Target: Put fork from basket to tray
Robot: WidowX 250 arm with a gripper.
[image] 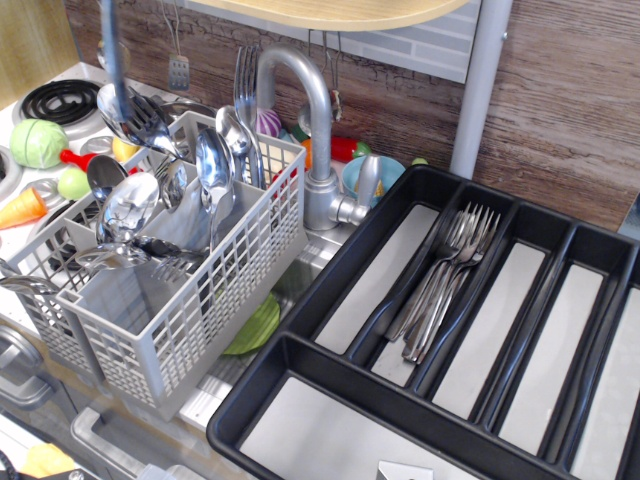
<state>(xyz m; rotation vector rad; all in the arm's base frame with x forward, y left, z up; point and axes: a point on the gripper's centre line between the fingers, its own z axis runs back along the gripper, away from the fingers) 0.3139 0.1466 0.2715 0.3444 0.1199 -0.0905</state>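
Note:
A slim steel fork handle (112, 60) hangs straight down from the top edge, over the back left of the light grey lattice basket (200, 290). Its tines and the gripper are above the frame, out of view. The lower end hangs in front of the spoons (213, 160) standing in the basket, and I cannot tell whether it touches them. One more fork (245, 75) stands at the basket's back. The black tray (300, 350) lies to the right, with several forks (445, 280) in one long compartment.
A steel faucet (310, 110) arches between basket and tray. Toy vegetables (38, 143) and a stove burner (60, 100) lie at the far left. A green plate (255, 325) sits in the sink under the basket. A wooden shelf (330, 12) hangs overhead.

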